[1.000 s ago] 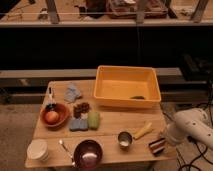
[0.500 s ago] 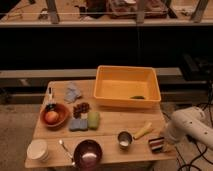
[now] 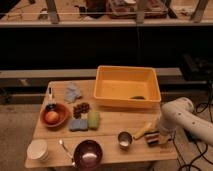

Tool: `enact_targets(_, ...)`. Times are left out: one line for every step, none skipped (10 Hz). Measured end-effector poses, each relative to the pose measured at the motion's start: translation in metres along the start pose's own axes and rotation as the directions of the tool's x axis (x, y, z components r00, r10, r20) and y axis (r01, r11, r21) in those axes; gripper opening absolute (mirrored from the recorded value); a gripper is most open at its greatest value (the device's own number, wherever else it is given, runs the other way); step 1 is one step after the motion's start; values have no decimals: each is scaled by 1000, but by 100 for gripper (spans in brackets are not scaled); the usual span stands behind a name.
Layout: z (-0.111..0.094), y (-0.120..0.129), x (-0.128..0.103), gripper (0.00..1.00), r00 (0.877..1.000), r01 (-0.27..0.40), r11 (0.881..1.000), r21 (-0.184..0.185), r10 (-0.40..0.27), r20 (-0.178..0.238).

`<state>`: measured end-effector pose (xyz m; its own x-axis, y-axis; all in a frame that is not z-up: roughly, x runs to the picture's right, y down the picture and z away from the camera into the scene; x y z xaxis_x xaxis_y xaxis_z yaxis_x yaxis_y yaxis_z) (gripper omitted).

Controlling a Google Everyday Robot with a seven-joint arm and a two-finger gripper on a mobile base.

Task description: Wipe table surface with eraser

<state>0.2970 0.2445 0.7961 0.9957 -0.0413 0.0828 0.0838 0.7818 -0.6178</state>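
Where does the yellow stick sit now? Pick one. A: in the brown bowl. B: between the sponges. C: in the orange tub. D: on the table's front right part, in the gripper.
D: the yellow stick lies on the table surface's front right part, with the gripper shut on it.

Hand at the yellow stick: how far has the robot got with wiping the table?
Done: the hand is at the yellow stick, in from the table's right edge. In hand: the hand looks shut on the yellow stick, so the grasp seems made. Left: the wiping itself. The yellow stick sits in from the edge, with the rest of the table surface yet to be swept.
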Motion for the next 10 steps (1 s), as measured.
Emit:
enact_targets(-1,-3,-8,6,1000,2,1000,0,-2,29)
enact_targets(-4,-4,-15,6,998,7,1000,1,-7,63)
enact_targets(-6,-1,-22,6,996,14,1000,-1,-14,93)
enact_targets(-7,5,-28,6,994,21,1000,-4,-20,110)
enact_targets(-9,16,-38,6,991,35,999,-8,-33,127)
enact_targets(-8,27,-47,6,990,53,999,-12,-51,133)
enact_targets(-7,37,-54,6,989,68,998,-15,-66,133)
enact_targets(-5,49,-63,6,988,88,996,-21,-85,127)
enact_targets(-4,63,-69,6,988,102,994,-28,-98,116)
enact_targets(-4,69,-68,6,990,97,995,-31,-93,105)
